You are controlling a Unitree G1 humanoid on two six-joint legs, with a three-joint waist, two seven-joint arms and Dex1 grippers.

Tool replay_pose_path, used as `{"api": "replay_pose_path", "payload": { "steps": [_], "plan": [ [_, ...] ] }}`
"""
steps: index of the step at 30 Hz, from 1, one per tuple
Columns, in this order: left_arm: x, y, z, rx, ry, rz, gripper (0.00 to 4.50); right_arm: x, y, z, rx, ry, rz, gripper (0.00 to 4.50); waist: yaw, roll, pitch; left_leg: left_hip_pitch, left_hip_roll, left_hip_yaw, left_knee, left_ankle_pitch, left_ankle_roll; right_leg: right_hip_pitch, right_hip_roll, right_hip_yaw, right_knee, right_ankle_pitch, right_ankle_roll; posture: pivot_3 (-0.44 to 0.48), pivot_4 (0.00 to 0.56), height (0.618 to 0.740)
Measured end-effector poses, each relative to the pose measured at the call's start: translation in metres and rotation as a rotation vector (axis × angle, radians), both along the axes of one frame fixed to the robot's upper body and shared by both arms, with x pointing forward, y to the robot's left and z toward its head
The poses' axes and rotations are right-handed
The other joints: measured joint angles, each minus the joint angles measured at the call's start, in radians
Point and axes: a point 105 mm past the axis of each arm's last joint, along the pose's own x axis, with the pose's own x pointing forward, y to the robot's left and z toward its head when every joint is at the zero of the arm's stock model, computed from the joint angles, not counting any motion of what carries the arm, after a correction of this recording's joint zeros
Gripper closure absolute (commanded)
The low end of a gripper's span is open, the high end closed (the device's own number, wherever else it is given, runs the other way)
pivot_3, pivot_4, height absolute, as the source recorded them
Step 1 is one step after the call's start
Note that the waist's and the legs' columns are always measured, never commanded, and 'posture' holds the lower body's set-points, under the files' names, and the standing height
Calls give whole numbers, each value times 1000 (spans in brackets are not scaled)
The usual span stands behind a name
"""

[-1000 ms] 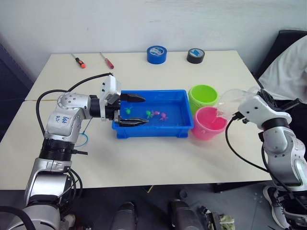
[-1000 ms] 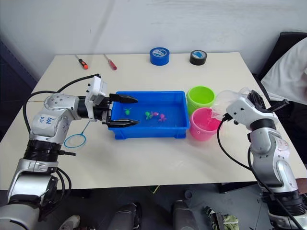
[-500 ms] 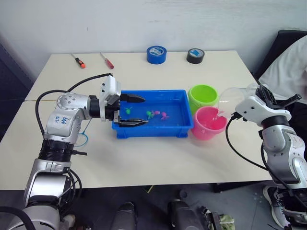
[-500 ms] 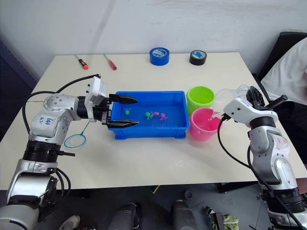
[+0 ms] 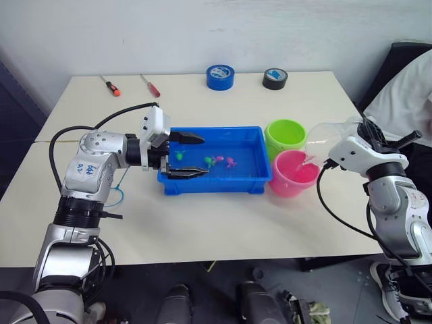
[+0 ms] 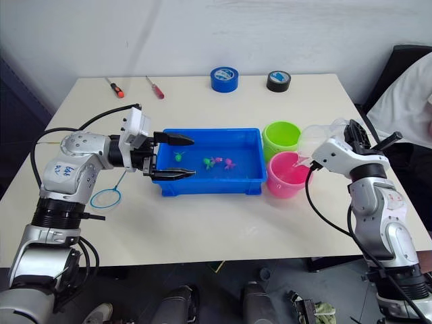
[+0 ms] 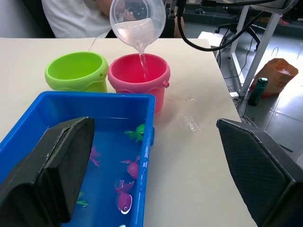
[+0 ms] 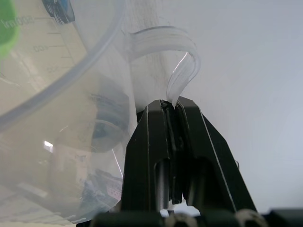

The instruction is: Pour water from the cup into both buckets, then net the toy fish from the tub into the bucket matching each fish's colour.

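Cup [image 7: 138,21] is tilted in my right claw [image 8: 171,111], which is clamped on its handle; a thin stream falls from the spout into the pink bucket [image 7: 138,78] just below. Whether the green bucket [image 7: 77,72] beside it holds water, I cannot tell. Fish [image 7: 124,200] remain in the tub [image 5: 216,184] at my left claw [image 5: 192,156], which hangs open and empty. Net [image 6: 106,197] lies on the table [image 6: 223,223], unused; all netting remains.

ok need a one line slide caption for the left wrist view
Tilted clear cup pours a thin stream of water into the pink bucket beside the green bucket, with toy fish waiting in the blue tub.
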Motion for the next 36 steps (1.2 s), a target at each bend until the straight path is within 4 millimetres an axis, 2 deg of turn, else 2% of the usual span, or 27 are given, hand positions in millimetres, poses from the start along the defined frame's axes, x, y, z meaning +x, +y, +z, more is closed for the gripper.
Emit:
{"api": "replay_pose_path", "payload": {
  "steps": [21, 25, 28, 36],
  "plan": [
    [-1, 1, -2, 5, 5, 3, 0, 1, 3, 4, -20, -15, 11, 4486, 0, 0, 0, 0, 0, 0, 0, 0, 0, 0, 0, 0, 0, 0, 0, 0, 150, 734],
    [-1, 2, -2, 6, 6, 4, 0, 6, -2, -2, 190, 7, -14, 4486, 0, 0, 0, 0, 0, 0, 1, 0, 0, 0, 0, 0, 1, 0, 0, 0, 150, 734],
    [-1, 2, -2, 5, 12, 7, 0, 8, -8, -5, 277, 30, -28, 4486, 1, 0, 0, 0, 0, 0, 1, 0, 0, 0, 0, 0, 1, 0, 0, 0, 150, 734],
    [0, 5, 5, -61, 49, 25, 0, 8, -17, -11, 401, 65, -52, 4486, -2, 0, 0, 0, 1, 0, 1, 0, 0, 0, 0, 0, 1, 0, 0, 0, 150, 734]
  ]
}}
